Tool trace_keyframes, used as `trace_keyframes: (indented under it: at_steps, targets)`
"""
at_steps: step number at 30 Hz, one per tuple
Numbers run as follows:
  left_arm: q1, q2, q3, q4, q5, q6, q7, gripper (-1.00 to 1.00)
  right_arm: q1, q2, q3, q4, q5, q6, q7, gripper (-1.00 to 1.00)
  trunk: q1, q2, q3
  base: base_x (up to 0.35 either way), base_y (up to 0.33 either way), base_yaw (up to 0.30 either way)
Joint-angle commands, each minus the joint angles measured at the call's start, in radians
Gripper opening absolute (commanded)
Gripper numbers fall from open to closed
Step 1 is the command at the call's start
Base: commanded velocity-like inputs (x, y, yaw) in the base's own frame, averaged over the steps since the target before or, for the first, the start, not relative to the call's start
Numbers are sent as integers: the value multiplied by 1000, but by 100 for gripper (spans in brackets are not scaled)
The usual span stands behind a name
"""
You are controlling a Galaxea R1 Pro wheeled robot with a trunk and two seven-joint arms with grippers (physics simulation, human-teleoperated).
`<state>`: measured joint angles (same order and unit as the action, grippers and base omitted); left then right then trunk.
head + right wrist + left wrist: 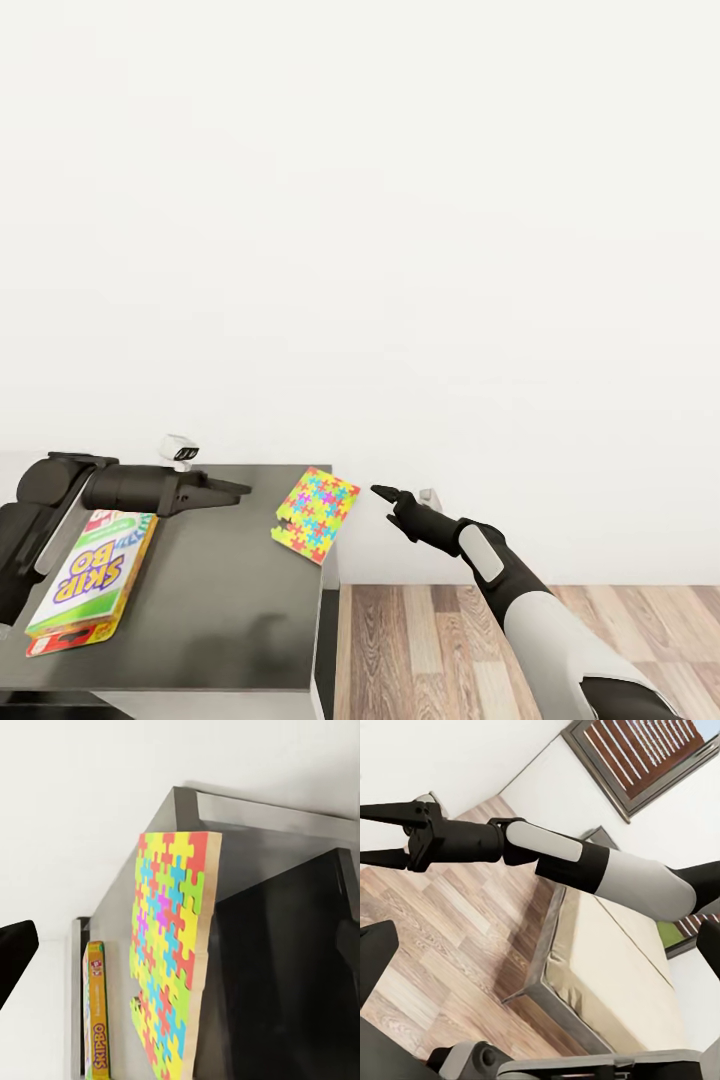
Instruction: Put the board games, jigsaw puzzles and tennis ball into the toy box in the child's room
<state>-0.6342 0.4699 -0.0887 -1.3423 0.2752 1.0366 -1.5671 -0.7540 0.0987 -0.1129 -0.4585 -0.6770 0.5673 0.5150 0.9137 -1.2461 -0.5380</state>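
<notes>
At the far left of the head view a flat, long Skip-Bo game box [92,578] in white, green and yellow lies on the dark grey worktop [215,600], near its left side and almost under the left arm. The left gripper [236,490] hangs just above the worktop with its black fingers pointing right toward the puzzle; they look close together, but the left wrist view shows them spread wide apart. On that arm's wrist sits a small white camera.

Further right, the flat jigsaw puzzle box with a lid of red, yellow, green and blue interlocking pieces [315,515] rests on the right-hand corner of the worktop, its outer edge slightly overhanging. That overhang probably makes it easy to reach from the side.

Beyond the edge, over the wood-plank floor [440,640], the right gripper [385,492] points at the puzzle from just beside it, not touching. The left wrist view shows its jaws spread and empty, apparently lined up for a sideways grasp. A beige bed [615,967] lies beyond.
</notes>
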Motion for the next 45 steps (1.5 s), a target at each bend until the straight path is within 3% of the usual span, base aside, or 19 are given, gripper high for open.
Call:
trace_keyframes:
  at_steps: [1,11,45]
  targets:
    - [-1,1,-2,0,1,11,-4,100,-1,1,-7,0,-3,8,0,100,4,-8,-4,0,0,0]
    - [-1,1,-2,0,1,11,-4,100,-1,2,-8,0,-3,9,0,100,42,-78,-36,0,0,0]
    - [-1,1,10,11,-2,11,-4,100,-1,3,-7,0,-3,9,0,100,42,-78,-36,0,44,0]
